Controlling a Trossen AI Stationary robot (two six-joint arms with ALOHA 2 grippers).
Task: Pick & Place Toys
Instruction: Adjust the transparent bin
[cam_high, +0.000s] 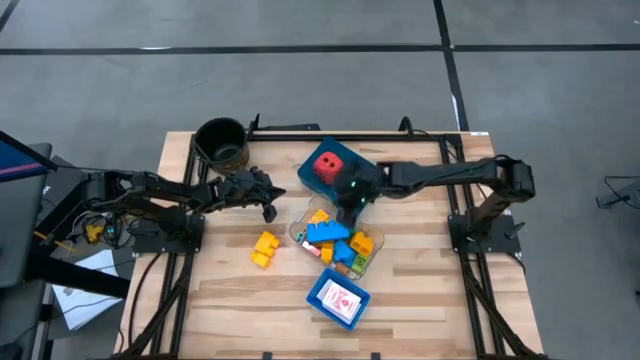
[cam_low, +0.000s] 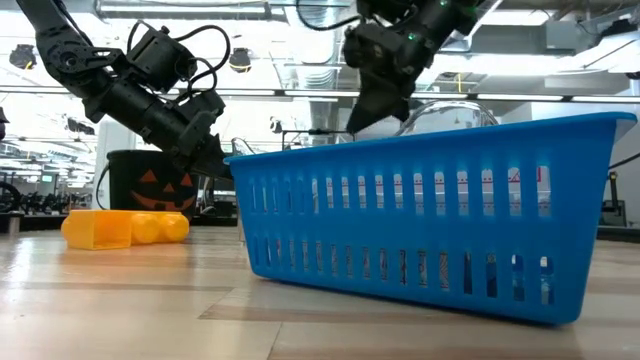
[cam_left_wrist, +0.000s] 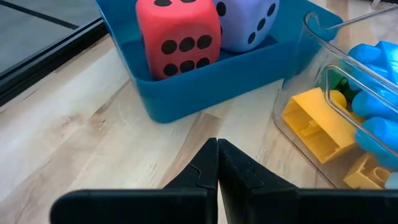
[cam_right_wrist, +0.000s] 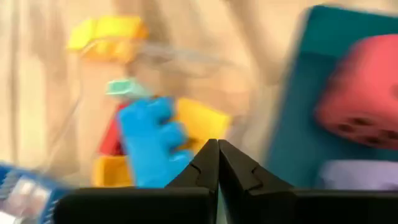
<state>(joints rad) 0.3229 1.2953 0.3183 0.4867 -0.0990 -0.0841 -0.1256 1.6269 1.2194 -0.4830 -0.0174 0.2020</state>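
Observation:
A clear container in the middle of the table holds blue, yellow, green and red bricks; a blue brick lies on top. One yellow brick lies loose on the table to its left. The red die and the lavender die sit in a blue tray at the far side. White cards lie in a second blue tray near the front. My left gripper is shut, low over the table left of the container. My right gripper is shut above the container's far end.
A dark round pot with a pumpkin face stands at the far left corner. In the low view the near blue tray fills the foreground and hides the container. Bare wood lies at the front left and on the right side.

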